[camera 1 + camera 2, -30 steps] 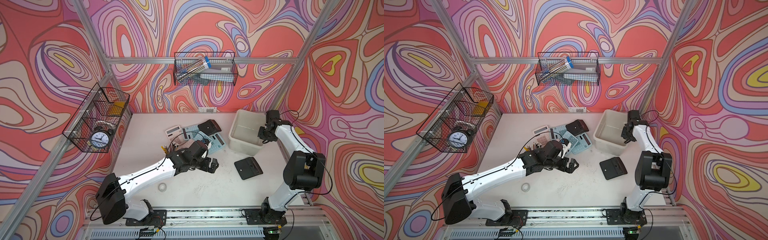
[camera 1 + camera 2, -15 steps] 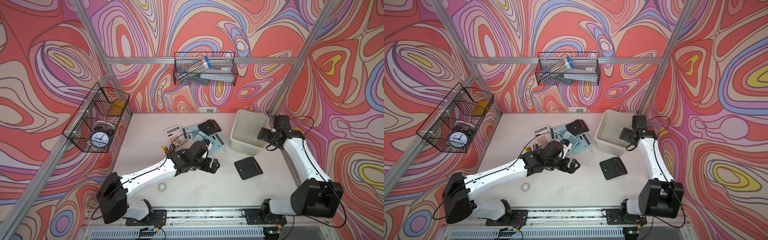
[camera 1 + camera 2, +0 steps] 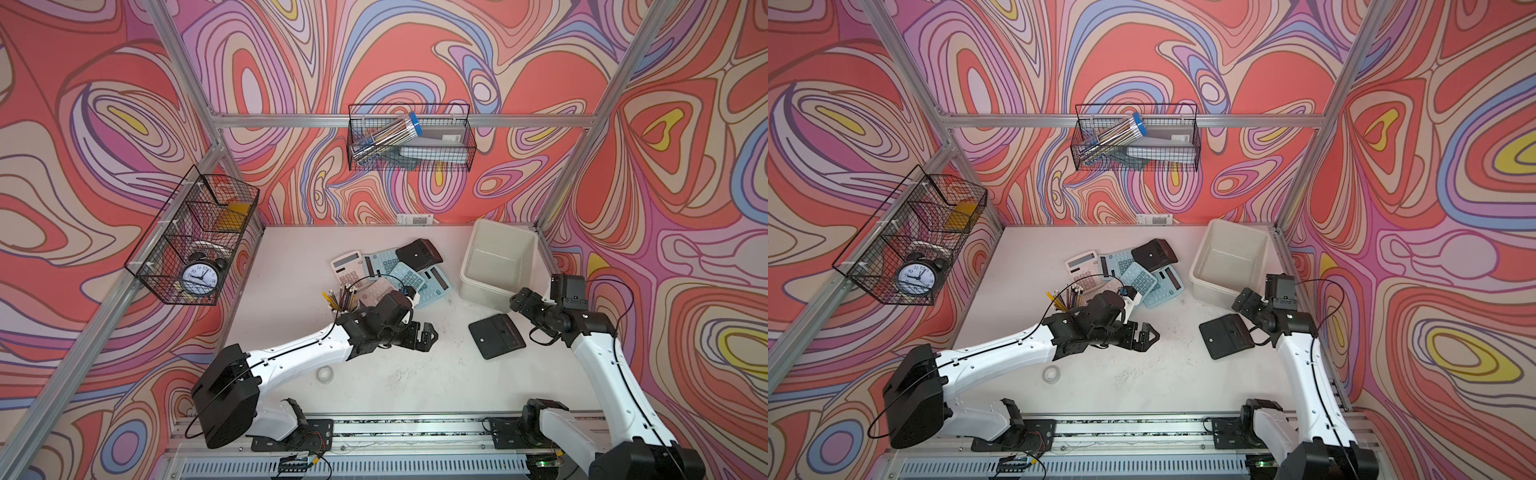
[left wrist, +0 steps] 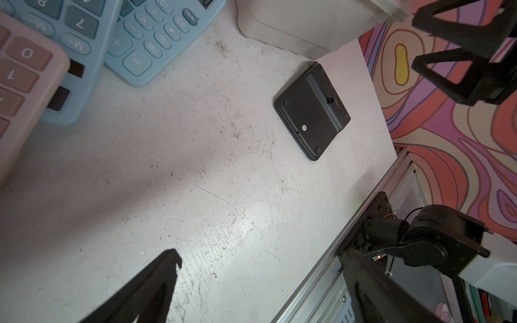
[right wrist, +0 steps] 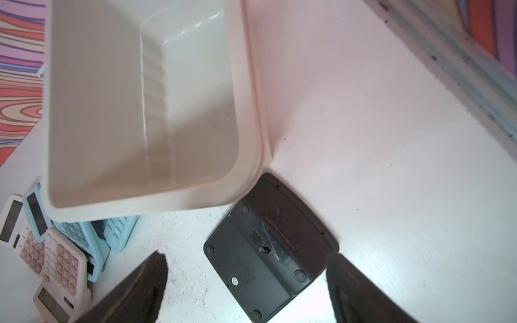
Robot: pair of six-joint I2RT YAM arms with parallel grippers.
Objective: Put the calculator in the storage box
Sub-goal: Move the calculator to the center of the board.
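Calculator, black and face down, is lying flat on the tabletop directly beneath the right end effector. That end effector's fingers are standing spread wide, one off each side of the calculator, pinching nothing. The box is sitting just ahead of that end effector, its rim corner overhanging the calculator's far corner. Whether the two are touching is not showing.

The calculator is looking like a light, stiff plastic slab with a smooth back, likelier to slide than to flex. Being so thin, it is probably asking for the fingers to close across its two long edges, low against the tabletop. Its keys and display are hiding underneath, and a scuffed patch on its back is too unclear to read.

The left end effector is hovering well apart, also spread and empty, with a pile of pastel calculators lying just beside it.
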